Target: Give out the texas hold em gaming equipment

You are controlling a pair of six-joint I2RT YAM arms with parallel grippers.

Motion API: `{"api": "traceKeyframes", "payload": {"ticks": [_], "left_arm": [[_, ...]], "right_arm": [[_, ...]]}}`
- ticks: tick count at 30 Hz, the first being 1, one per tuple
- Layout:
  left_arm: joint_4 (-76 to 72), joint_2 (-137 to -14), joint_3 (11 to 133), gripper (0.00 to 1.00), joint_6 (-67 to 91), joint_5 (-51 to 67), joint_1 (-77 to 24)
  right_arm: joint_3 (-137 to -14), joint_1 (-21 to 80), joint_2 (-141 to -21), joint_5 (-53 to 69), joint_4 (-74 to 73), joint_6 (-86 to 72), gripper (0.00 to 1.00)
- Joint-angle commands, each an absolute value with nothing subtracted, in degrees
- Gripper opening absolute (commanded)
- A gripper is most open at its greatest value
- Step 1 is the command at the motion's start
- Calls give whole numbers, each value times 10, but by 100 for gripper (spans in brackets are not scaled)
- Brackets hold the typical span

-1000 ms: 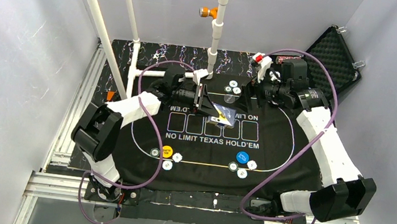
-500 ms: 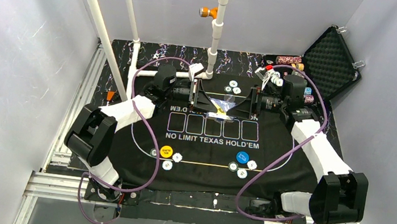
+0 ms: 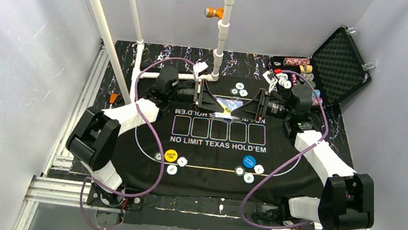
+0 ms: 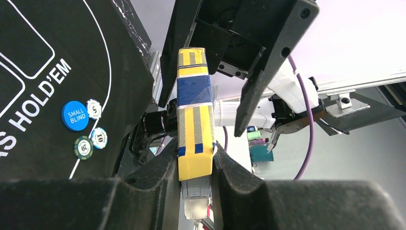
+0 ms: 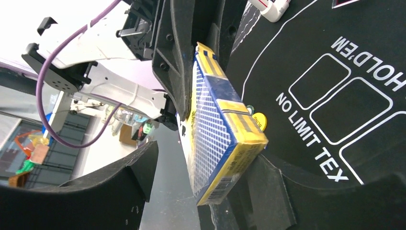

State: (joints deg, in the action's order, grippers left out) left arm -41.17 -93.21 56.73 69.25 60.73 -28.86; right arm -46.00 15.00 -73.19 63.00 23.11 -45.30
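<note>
**A:** Where's the deck (image 3: 228, 107)?

**B:** In the air over the far half of the mat (image 3: 206, 177). The left gripper (image 4: 194, 165) pinches one end, and the right gripper (image 3: 248, 107) straddles the other with its jaws spread.

**A:** A handover, then?

**B:** Looks so. The right should close squarely on the flat faces before the left lets go, or the deck may tip.

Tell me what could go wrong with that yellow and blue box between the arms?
The left end effector pinches only one end of the card pack, above the mat, so it might slip. The right end effector stands open around the other end; the two could bump.
</note>
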Motion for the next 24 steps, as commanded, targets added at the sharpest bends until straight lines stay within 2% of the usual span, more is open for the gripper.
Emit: {"api": "traceKeyframes", "payload": {"ticks": [1,9,11,13,14,15,17,19,20,22,24], "left_arm": [[-450,-911,562,0,705,614,-294],[-466,-916,558,0,718,614,-294],[-468,-917,556,0,719,613,-294],[-468,-918,553,0,721,608,-294],[-468,-918,550,7,722,601,-294],[-464,-917,546,23,724,593,-294],[-427,-916,542,45,712,575,-290],[-373,-906,548,55,675,561,-285],[-352,-903,553,65,652,558,-283],[-335,-903,559,95,632,564,-280],[-317,-901,560,98,611,563,-278]], "right_arm": [[-467,160,-745,629,308,-502,70],[-469,167,-761,628,325,-527,54],[-470,168,-765,629,340,-542,42],[-472,168,-766,632,340,-550,20],[-475,168,-765,633,337,-551,8],[-481,168,-763,635,324,-548,1],[-500,168,-759,630,253,-516,1],[-523,167,-753,612,135,-447,1],[-538,164,-750,602,84,-412,1],[-547,159,-748,581,23,-379,1],[-555,150,-749,574,-21,-362,1]]}}
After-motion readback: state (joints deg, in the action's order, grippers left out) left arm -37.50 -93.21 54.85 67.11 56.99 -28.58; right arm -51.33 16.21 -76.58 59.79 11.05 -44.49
